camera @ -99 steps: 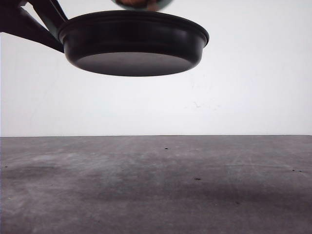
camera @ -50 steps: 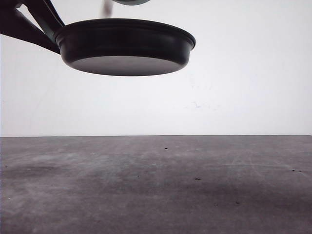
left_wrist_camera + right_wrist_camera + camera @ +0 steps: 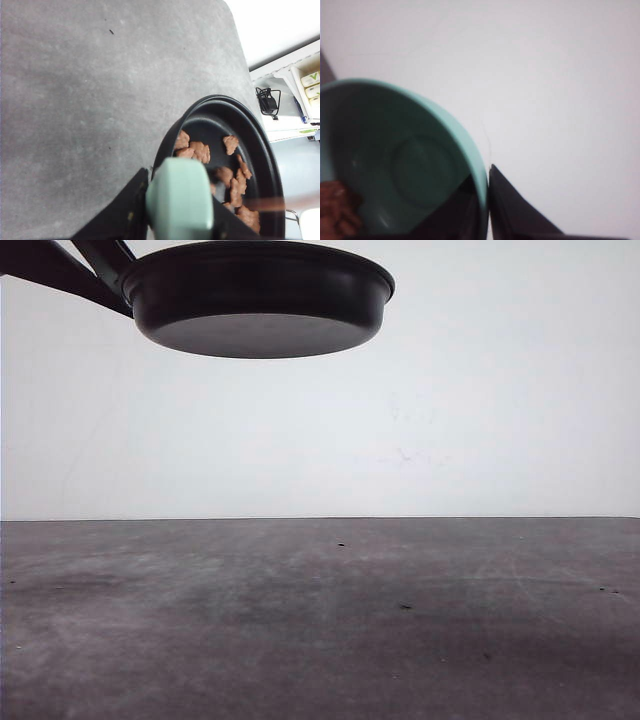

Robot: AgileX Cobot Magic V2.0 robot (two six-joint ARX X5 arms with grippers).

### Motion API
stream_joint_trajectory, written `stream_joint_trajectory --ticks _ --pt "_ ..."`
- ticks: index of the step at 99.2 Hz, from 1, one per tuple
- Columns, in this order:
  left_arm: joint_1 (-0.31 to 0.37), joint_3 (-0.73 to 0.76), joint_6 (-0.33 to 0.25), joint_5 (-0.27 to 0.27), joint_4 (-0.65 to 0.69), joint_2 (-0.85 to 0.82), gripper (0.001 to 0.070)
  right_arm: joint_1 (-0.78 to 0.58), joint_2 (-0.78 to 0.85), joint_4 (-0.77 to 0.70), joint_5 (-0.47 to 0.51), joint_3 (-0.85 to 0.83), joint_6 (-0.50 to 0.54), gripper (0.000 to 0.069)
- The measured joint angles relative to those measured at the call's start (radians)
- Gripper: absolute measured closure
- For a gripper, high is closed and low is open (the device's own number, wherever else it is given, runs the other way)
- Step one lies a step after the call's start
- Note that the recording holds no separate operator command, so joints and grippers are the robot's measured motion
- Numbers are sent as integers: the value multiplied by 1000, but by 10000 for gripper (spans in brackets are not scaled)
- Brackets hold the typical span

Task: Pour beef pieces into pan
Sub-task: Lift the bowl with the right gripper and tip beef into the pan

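Pouring looks mostly done: beef pieces (image 3: 220, 175) lie in the pan (image 3: 260, 150), held aloft just ahead of the left gripper (image 3: 177, 210) clamped on its mint handle, while the right gripper (image 3: 487, 210) pinches a teal bowl (image 3: 410, 165) with a few chunks left.

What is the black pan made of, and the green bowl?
The shallow round black pan looks like metal with a matte dark coating: thin rolled rim, dull sheen. The smooth teal bowl looks like plastic or glazed ceramic; soft highlights inside, but the picture is too blurry to be sure.

Black pan (image 3: 260, 150), reddish-brown beef pieces (image 3: 200, 150), mint-green handle (image 3: 179, 200).
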Motion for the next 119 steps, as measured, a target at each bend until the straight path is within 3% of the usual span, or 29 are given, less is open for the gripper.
stream_joint_trajectory --ticks 38,63,80,119 --pt "27 9 1 0 -2 0 650 -12 0 11 0 0 -10 679" --pt "27 9 8 1 -1 2 650 -42 0 -29 0 0 175 679" --pt "27 9 14 0 0 18 650 -71 0 -39 -75 0 142 679" --pt "27 9 25 -6 30 39 650 -109 0 14 -96 0 61 679"
